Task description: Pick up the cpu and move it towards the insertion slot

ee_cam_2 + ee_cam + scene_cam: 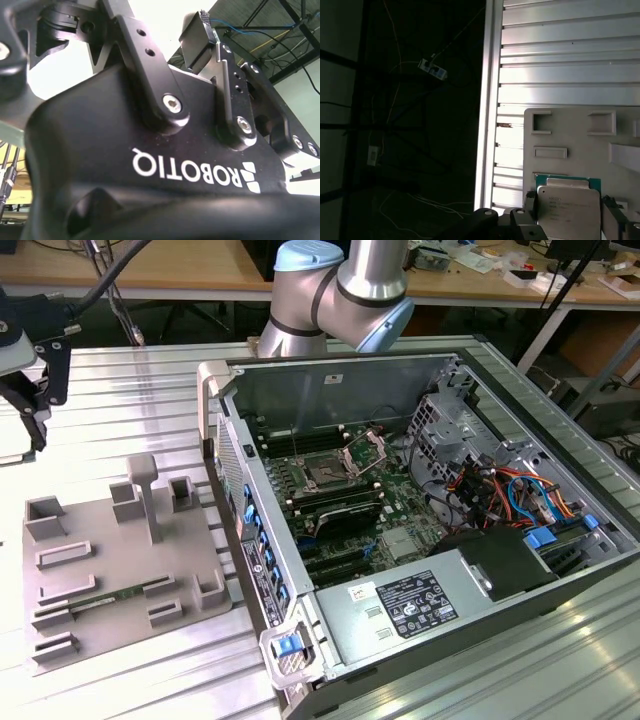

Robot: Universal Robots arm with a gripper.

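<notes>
– Cpu (pixel 568 205) first: where was it?

– In the first wrist view it sat between the fingers (pixel 530 206) of the gripper (pixel 572 214), silver top towards the camera and green rim showing along one edge. The fingers pressed on two opposite edges, so the pincer was clamped on the cpu. Beyond it lay a grey tray (pixel 570 132) of shallow pockets, on a slatted metal table (pixel 560 60).

– And the second wrist view?

– It showed the black gripper body from close by, with its linkage bars and one ribbed finger pad (pixel 204 22). A blue cable (pixel 235 24) ran overhead behind it.

– The exterior view?

– The gripper hung at the exterior view's left edge, raised over the table just beside the tray. One long pocket held a thin green memory stick (pixel 115 593). On the exterior view's right lay an open computer case (pixel 330 390), with the arm (pixel 340 285) behind it. Inside were the motherboard (pixel 400 510) and the insertion slot (pixel 328 473), dark-centred, with its metal frame swung up. Black memory slots (pixel 335 505) lay just beside it, and there was a power supply (pixel 410 605) and blue and orange cables (pixel 515 490).

– Anything between gripper and slot?

– The tray and the case's near wall (pixel 255 540). The two were well apart.
</notes>
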